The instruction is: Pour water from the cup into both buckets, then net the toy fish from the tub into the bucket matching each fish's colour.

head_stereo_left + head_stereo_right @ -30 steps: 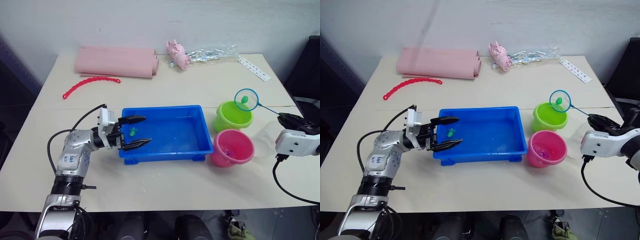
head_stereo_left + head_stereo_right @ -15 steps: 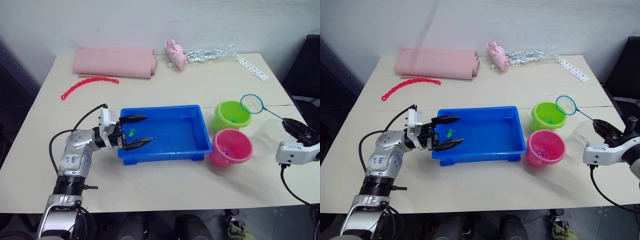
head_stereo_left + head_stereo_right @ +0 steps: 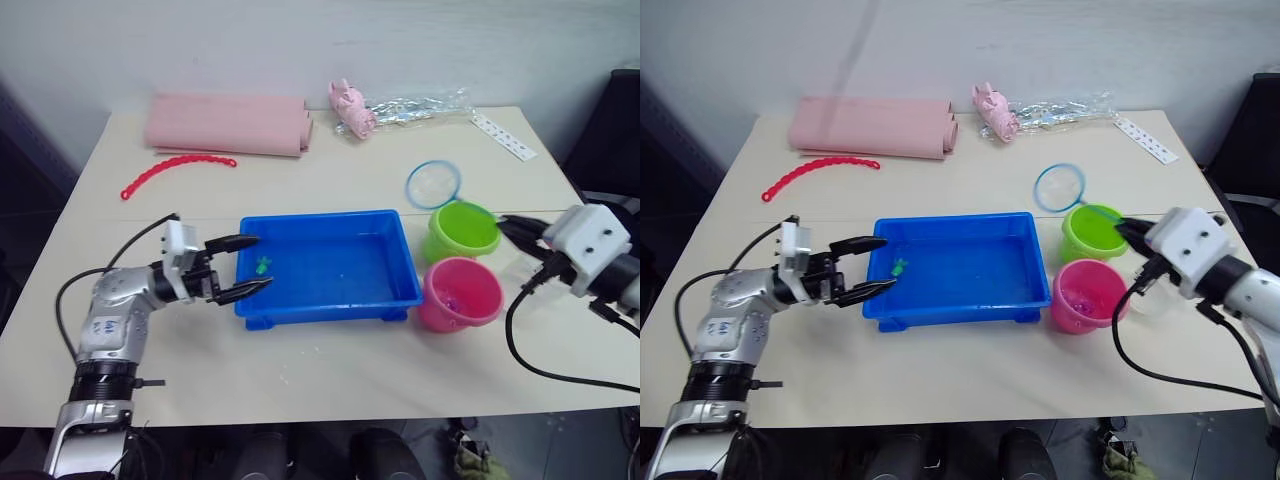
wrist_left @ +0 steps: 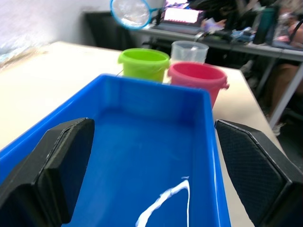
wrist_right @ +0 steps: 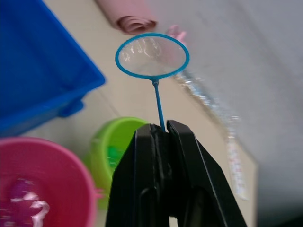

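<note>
Green fish got dumped, so our right gripper (image 5: 158,135), clamped on the net (image 3: 433,184), swung it centre-frame toward the tub (image 3: 330,265); left gripper (image 3: 243,267) waits wide open.

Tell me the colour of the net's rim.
Blue. The net has a thin blue hoop around pale mesh, clearest in the right wrist view.

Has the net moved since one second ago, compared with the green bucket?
Yes. The net was over the green bucket with a green fish in it; now it is empty, beyond the bucket's tub-side rim.
</note>
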You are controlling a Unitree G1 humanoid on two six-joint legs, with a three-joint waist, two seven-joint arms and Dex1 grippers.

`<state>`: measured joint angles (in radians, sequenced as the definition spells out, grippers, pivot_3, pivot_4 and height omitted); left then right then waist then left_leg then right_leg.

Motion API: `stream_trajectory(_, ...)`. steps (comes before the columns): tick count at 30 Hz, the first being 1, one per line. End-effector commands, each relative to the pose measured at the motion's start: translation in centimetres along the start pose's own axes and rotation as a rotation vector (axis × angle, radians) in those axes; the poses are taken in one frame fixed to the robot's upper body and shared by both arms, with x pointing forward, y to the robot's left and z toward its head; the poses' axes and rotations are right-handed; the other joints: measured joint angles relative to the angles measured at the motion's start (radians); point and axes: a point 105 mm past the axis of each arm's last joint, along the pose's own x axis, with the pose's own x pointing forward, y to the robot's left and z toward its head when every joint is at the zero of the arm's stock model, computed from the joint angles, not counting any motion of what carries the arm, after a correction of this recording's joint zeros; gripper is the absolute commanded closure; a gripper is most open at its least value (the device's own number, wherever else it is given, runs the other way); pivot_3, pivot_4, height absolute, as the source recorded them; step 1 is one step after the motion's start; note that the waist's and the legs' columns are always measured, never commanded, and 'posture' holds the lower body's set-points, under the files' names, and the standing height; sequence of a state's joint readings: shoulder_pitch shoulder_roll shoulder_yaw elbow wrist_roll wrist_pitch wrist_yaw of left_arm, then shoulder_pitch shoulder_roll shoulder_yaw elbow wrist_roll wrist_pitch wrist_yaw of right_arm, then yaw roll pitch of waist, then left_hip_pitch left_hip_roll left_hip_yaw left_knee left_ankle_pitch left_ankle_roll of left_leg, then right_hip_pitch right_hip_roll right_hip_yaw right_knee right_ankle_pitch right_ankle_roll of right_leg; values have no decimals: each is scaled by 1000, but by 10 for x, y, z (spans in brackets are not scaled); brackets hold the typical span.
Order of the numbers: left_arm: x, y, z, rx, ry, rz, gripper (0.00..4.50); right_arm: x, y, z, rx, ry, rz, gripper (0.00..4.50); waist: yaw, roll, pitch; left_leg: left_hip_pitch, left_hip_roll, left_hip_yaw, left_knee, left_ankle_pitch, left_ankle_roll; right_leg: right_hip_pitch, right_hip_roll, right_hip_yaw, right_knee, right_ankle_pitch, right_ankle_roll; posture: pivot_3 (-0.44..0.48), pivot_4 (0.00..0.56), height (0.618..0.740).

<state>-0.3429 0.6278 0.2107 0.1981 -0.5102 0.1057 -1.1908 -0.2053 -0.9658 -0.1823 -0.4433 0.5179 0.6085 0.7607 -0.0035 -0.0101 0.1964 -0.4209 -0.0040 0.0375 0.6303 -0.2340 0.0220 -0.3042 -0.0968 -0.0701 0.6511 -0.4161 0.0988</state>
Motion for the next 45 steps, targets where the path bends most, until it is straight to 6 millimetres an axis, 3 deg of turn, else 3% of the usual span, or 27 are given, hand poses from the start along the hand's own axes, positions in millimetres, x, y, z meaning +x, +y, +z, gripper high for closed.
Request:
stream_trajectory(1, -22, 1, 13, 56, 19, 67, 53, 26, 33, 10, 34, 16, 193, 4500, -1, 0, 0, 0, 0, 0, 0, 0, 0, 0, 0, 0, -3, 0, 0, 0, 150, 740)
stream_trajectory(6, -48, -5, 18, 66, 87, 141, 53, 61, 46, -11, -80, 146, 286, 4500, 1, 0, 0, -1, -1, 0, -1, -1, 0, -1, -1, 0, -4, 0, 0, 0, 150, 740)
stream_trajectory(11, -52, -14, 14, 47, 162, 136, 53, 98, 46, -16, -89, 159, 305, 4500, -6, 0, 0, -1, -1, 1, -1, -1, 0, -1, -1, 0, -4, 0, 0, 0, 150, 740)
stream_trajectory(19, -53, -13, 13, 51, 186, 144, 53, 147, 70, 3, -103, 70, 387, 4500, -21, 0, 0, 0, -1, 0, -1, 0, -1, -2, -1, -1, 3, 0, 0, 0, 150, 740)
stream_trajectory(25, -55, -9, 16, 60, 202, 144, 53, 165, 79, 18, -92, 0, 399, 4500, -25, 0, 0, 0, -1, 0, -1, 0, -1, -3, -1, 0, 4, 0, 0, 0, 150, 740)
stream_trajectory(32, -53, -9, 16, 51, 211, 133, 53, 157, 83, 35, -34, -112, 422, 4500, -25, 0, 0, 0, -1, 1, -2, 0, -1, -4, -1, 0, 4, 0, 0, 0, 150, 740)
stream_trajectory(45, -45, -6, 13, 46, 200, 101, 53, 108, 67, 27, -23, -147, 405, 4500, -24, 0, 0, -1, -1, 1, -2, -1, -1, -4, -1, 0, 3, 0, 0, 0, 150, 740)
